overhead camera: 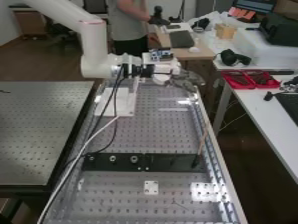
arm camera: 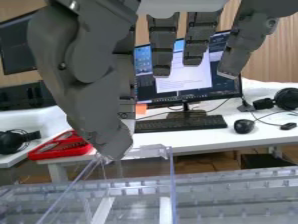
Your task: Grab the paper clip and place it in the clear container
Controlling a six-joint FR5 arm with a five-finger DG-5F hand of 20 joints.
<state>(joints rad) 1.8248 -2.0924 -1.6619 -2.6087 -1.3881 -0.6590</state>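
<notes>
Hand [overhead camera: 183, 79] open above perforated worktop [overhead camera: 166, 132], fingers [arm camera: 163, 47] straight, thumb apart, no grip visible | clear container [arm camera: 171, 182]: upright walls near thumb tip | paper clip: position cannot be told | red tray [arm camera: 65, 150] beyond, beside keyboard [arm camera: 179, 124] | wooden stick [overhead camera: 201, 142] leaning by dark bar [overhead camera: 159, 162]

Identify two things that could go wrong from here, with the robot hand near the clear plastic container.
The dark grey robot hand has its thumb close to the clear, straight-walled plastic container, so lowering might knock it. Slack black cables trail from the white jointed arm over the perforated metal bench and could snag.
</notes>
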